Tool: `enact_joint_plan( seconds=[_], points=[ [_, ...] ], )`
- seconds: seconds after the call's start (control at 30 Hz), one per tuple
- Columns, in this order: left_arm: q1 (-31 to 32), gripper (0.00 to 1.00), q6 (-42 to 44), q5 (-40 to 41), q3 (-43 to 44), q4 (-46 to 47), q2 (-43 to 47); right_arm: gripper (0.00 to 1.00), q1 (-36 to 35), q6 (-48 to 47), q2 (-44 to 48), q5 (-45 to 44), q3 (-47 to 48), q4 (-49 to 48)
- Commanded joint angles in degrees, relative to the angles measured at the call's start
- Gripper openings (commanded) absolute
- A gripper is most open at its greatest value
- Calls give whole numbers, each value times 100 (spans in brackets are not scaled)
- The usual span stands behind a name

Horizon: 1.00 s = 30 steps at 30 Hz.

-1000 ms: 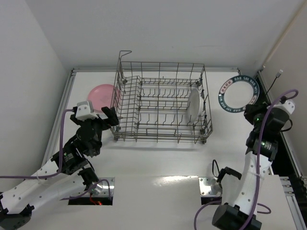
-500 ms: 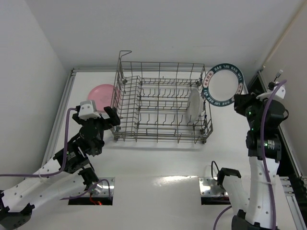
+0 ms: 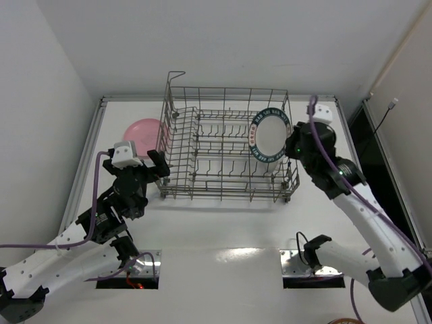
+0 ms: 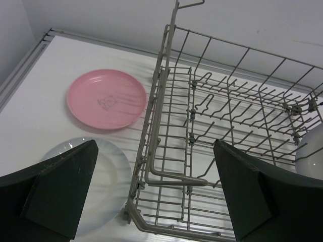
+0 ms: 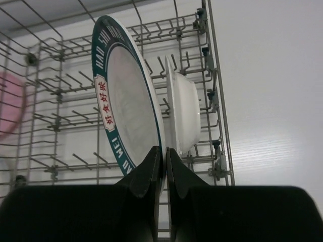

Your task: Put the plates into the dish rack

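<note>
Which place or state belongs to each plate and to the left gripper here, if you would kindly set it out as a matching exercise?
1. pink plate
2. blue-rimmed plate
3. white plate in the dish rack
4. left gripper

A. resting on edge between tines, ungripped
B. open, holding nothing
C. lying flat on the table
D. held upright by the right gripper

Pairs: 1-C, 2-D, 3-A, 4-B.

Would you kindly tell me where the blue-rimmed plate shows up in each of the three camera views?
Top external: the blue-rimmed plate is held in the air over the right end of the dish rack.
Left wrist: not in view.
Right wrist: centre-left, seen at a slant, pinched at its lower rim by the right claw.
Shared landmark: the dish rack, visible in all three views.
</note>
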<state>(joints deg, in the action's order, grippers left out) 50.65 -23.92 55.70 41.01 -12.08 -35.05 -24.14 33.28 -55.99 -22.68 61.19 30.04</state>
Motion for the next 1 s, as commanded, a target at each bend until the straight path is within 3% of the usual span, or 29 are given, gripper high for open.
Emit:
enact_joint_plan(
  seconds=[0.0,0.17,0.37,0.97],
  points=[
    [85,100,63,46,12,250,-2,0,-678,319,-533,-2113,752,298],
    [85,100,63,46,12,250,51,0,-1372,802,-1247,-3398,1325,1081],
    [85,100,63,46,12,250,51,0,-1690,1347,-2116,-4147,1975,2127],
    [85,100,63,-7,12,250,51,0,-2156,1541,-3251,-4324,1967,2129]
  ],
)
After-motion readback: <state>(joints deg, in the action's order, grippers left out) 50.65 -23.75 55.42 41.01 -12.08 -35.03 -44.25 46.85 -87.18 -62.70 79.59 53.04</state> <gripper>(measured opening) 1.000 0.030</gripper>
